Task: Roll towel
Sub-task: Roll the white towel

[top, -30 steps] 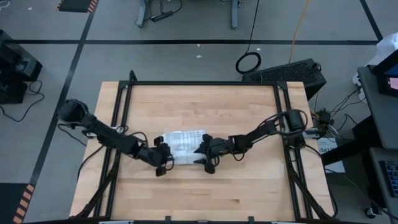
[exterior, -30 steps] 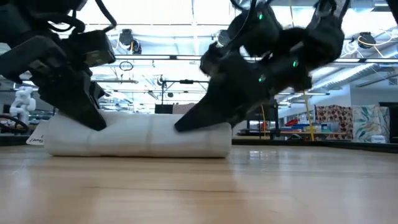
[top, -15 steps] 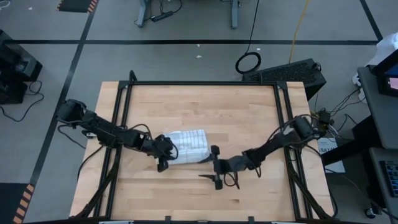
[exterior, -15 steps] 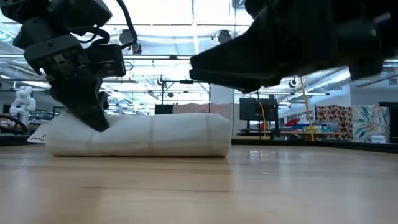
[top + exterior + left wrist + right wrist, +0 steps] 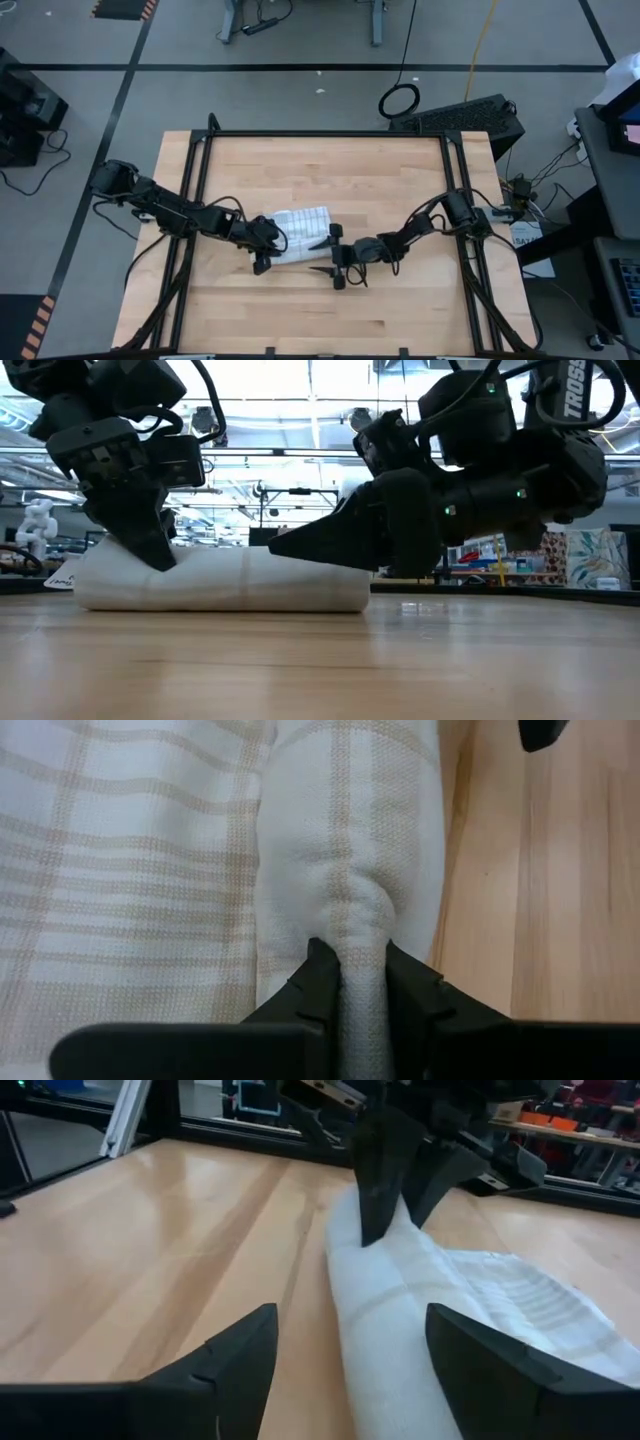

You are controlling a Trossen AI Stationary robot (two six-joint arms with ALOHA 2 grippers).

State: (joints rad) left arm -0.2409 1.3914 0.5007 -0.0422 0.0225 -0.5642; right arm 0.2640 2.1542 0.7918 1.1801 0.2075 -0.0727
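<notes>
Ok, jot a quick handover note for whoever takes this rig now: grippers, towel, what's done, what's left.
Left gripper: shut on a pinched fold at the left end of the towel.
Right gripper: open, empty, fingertips reaching over the towel's right end.
Towel: mid-table, partly rolled; a flat layer lies beside the roll on its far side.
Left: regrip the right end, finish rolling, release.

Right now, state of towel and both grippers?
towel: partly rolled, lying on the table, roll along its near edge
left gripper: shut, pinching a fold at the roll's left end
right gripper: open, empty, fingertips reaching over the roll's right end
</notes>
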